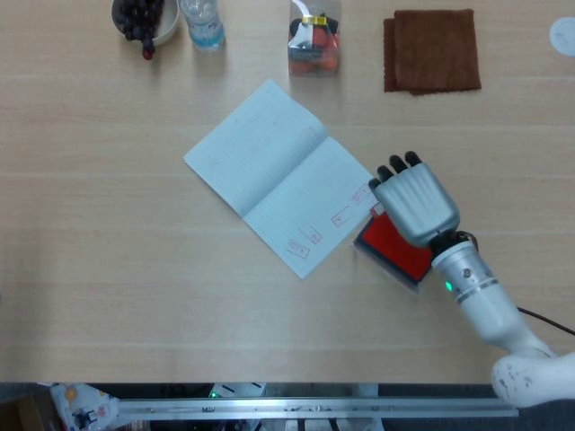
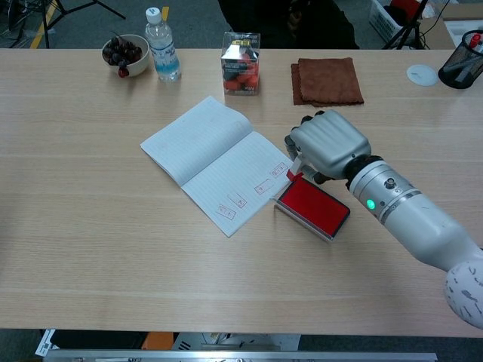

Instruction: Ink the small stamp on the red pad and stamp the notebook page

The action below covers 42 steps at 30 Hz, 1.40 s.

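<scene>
Light wood-grain table (image 2: 113,249) fills both views, even diffuse light, no hard shadows. Chest view: dark grey floor (image 2: 83,23) beyond far edge, black tripod legs (image 2: 75,7) top left, yellow floor tape (image 2: 51,13), white crate (image 2: 392,16) top right, possibly storage bin. Head view: metal rail (image 1: 296,409) along near table edge.
</scene>
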Each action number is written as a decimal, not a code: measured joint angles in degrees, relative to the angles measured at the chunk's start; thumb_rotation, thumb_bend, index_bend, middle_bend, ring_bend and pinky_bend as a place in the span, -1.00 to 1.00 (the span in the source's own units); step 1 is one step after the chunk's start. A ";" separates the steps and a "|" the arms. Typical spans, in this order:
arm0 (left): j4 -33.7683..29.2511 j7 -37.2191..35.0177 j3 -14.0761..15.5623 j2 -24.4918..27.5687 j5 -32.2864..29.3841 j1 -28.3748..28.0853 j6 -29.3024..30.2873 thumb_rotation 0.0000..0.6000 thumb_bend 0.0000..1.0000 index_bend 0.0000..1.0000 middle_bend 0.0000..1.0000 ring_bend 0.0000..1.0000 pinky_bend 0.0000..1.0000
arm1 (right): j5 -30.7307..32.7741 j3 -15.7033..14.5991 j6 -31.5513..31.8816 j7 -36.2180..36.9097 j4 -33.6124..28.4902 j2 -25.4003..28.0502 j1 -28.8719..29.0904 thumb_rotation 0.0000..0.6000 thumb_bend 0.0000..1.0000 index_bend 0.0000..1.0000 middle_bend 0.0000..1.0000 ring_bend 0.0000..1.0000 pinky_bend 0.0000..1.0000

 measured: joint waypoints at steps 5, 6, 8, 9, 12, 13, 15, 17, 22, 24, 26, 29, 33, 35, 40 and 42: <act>-0.35 0.24 0.10 0.16 0.17 0.16 0.27 1.00 -0.46 -0.91 -0.90 -0.93 -0.87 | 3.17 3.88 -1.05 -0.54 0.44 -0.82 2.75 1.00 -0.26 0.24 -0.11 -0.43 -0.42; -0.35 0.28 0.12 0.17 0.16 0.19 0.27 1.00 -0.46 -0.91 -0.90 -0.93 -0.87 | 3.75 4.22 -1.33 -0.82 0.82 -1.22 3.25 1.00 -0.26 0.24 -0.11 -0.43 -0.42; -0.39 0.37 0.23 0.19 0.16 0.25 0.23 1.00 -0.46 -0.91 -0.90 -0.93 -0.87 | 5.07 4.77 -1.93 -1.54 1.97 -2.33 4.30 1.00 -0.26 0.24 -0.11 -0.43 -0.42; -0.39 0.40 0.27 0.21 0.19 0.27 0.23 1.00 -0.46 -0.91 -0.90 -0.93 -0.87 | 5.55 4.95 -2.12 -1.82 2.55 -2.84 4.63 1.00 -0.26 0.24 -0.11 -0.43 -0.42; -0.38 0.35 0.35 0.29 0.18 0.43 0.37 1.00 -0.46 -0.91 -0.90 -0.93 -0.87 | 6.79 5.36 -2.76 -2.57 4.76 -4.69 5.71 1.00 -0.26 0.24 -0.11 -0.43 -0.42; -0.35 0.30 0.35 0.31 0.16 0.47 0.43 1.00 -0.46 -0.91 -0.90 -0.93 -0.87 | 7.21 5.46 -2.99 -2.79 5.71 -5.44 6.14 1.00 -0.26 0.24 -0.11 -0.43 -0.42; -0.32 0.23 0.36 0.36 0.14 0.51 0.47 1.00 -0.46 -0.91 -0.90 -0.93 -0.87 | 7.60 5.55 -3.29 -3.00 7.19 -6.49 6.74 1.00 -0.26 0.24 -0.11 -0.43 -0.42; -0.33 0.13 0.41 0.47 0.20 0.54 0.48 1.00 -0.46 -0.91 -0.90 -0.93 -0.87 | 8.01 5.66 -3.63 -3.08 9.05 -7.72 7.36 1.00 -0.26 0.24 -0.11 -0.43 -0.42; -0.34 -0.23 0.54 0.75 0.41 0.60 0.56 1.00 -0.46 -0.91 -0.90 -0.93 -0.87 | 8.68 5.86 -4.46 -2.97 13.59 -10.57 8.84 1.00 -0.26 0.24 -0.11 -0.43 -0.42; -0.31 -0.29 0.52 0.79 0.29 0.59 0.45 1.00 -0.46 -0.91 -0.90 -0.93 -0.87 | 8.73 5.85 -4.65 -2.90 14.80 -11.36 9.28 1.00 -0.26 0.24 -0.11 -0.43 -0.42; -0.24 -0.32 0.51 0.78 0.22 0.54 0.30 1.00 -0.46 -0.91 -0.90 -0.93 -0.87 | 8.76 5.83 -4.83 -2.82 15.96 -12.05 9.68 1.00 -0.26 0.24 -0.11 -0.43 -0.42; -0.17 -0.27 0.49 0.66 0.13 0.49 0.15 1.00 -0.45 -0.91 -0.90 -0.93 -0.87 | 8.91 5.92 -5.11 -2.58 17.32 -12.85 10.13 1.00 -0.26 0.24 -0.11 -0.43 -0.42; -0.05 -0.22 0.52 0.53 -0.01 0.51 -0.01 1.00 -0.46 -0.91 -0.90 -0.93 -0.87 | 9.13 6.05 -5.48 -2.44 18.97 -13.53 10.64 1.00 -0.26 0.24 -0.11 -0.43 -0.42; 0.00 -0.23 0.53 0.52 -0.14 0.55 -0.05 1.00 -0.45 -0.91 -0.90 -0.93 -0.87 | 9.29 6.09 -5.74 -2.39 19.82 -13.83 10.87 1.00 -0.26 0.24 -0.11 -0.43 -0.42; -0.01 -0.14 0.50 0.56 -0.35 0.58 -0.17 1.00 -0.46 -0.91 -0.90 -0.93 -0.87 | 9.72 5.96 -6.40 -2.33 21.39 -14.66 11.31 1.00 -0.26 0.24 -0.11 -0.43 -0.42; -0.03 -0.04 0.52 0.56 -0.40 0.55 -0.29 1.00 -0.46 -0.91 -0.90 -0.93 -0.87 | 9.87 5.91 -6.54 -2.40 21.70 -14.94 11.45 1.00 -0.26 0.24 -0.11 -0.43 -0.42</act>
